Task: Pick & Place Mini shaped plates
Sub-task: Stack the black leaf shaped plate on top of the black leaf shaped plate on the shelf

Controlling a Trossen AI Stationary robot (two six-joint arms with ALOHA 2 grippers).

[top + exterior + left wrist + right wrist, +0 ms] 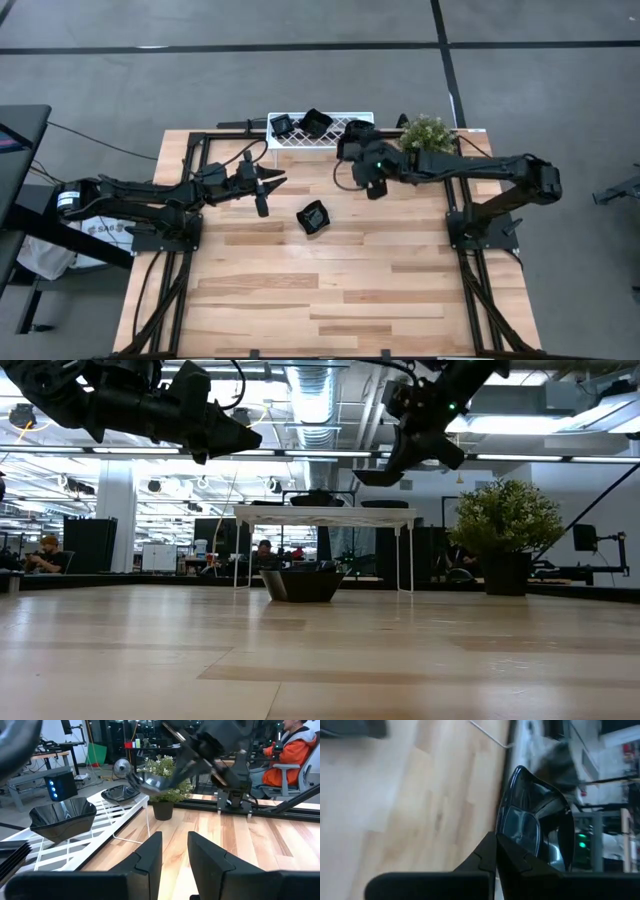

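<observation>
Right gripper [357, 150] clamps a small black plate [535, 827] beside the white rack [300, 139], probably carrying it, while left gripper [268, 186] waits narrowly open.

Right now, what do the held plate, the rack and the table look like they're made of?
Plate in the right gripper: glossy black, probably glazed ceramic or hard plastic; its surface mirrors the lights. Rack: thin white rods, likely coated wire, seen from the lattice gaps. Table: pale wood planks with a slightly glossy finish, grain and board joints showing.
</observation>
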